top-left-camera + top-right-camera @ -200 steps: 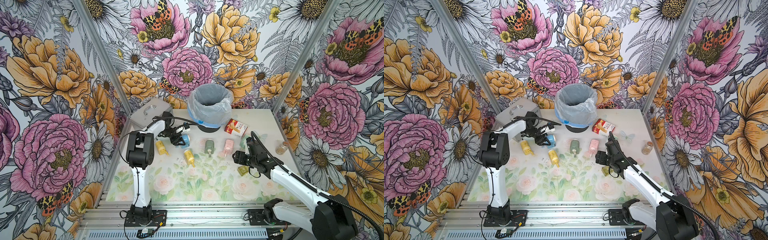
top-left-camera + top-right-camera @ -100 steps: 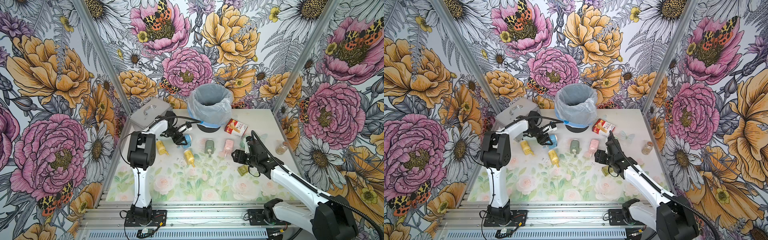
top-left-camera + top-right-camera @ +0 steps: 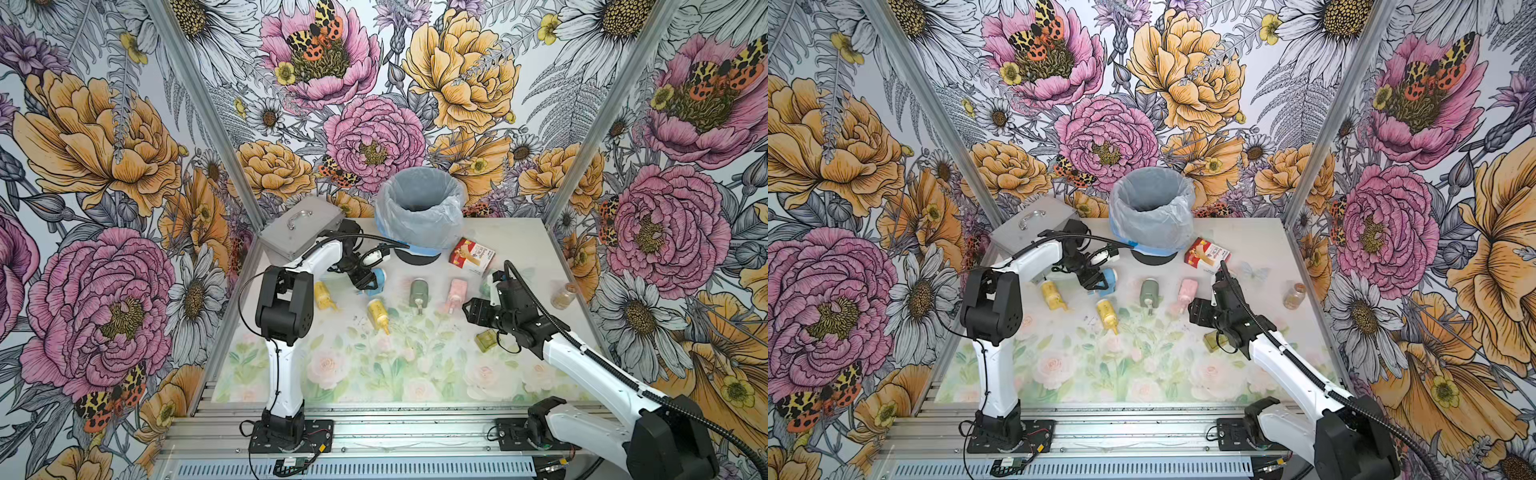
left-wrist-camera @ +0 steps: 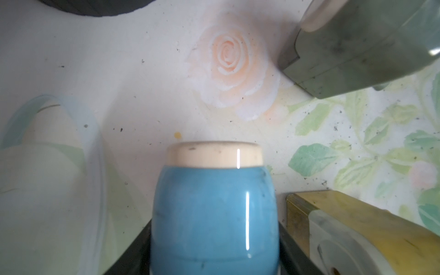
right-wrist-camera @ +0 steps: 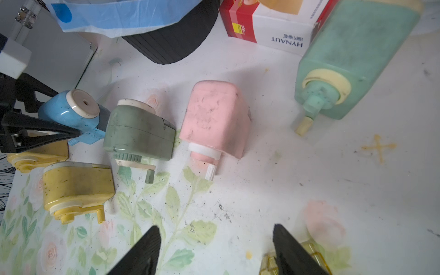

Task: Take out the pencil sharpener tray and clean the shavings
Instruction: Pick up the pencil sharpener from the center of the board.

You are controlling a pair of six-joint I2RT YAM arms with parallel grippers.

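Yellow clear tray [image 3: 485, 339] lies toward the surface's [image 3: 353, 382] right edge, just beside the right claw [image 5: 215, 227], whose 2 fingers hang wide apart, released, gripping nothing. Dark shavings [image 5: 221, 209] speckle the middle of the surface. Farther off, toward the back-left corner, the left claw [image 3: 365, 284] is clenched on the blue sharpener [image 3: 378, 276], near the bin [image 3: 419, 232].

Bright, even light; soft shadows. Left wrist view blurred up close, glare streaks on blue sharpener [image 4: 214, 214].
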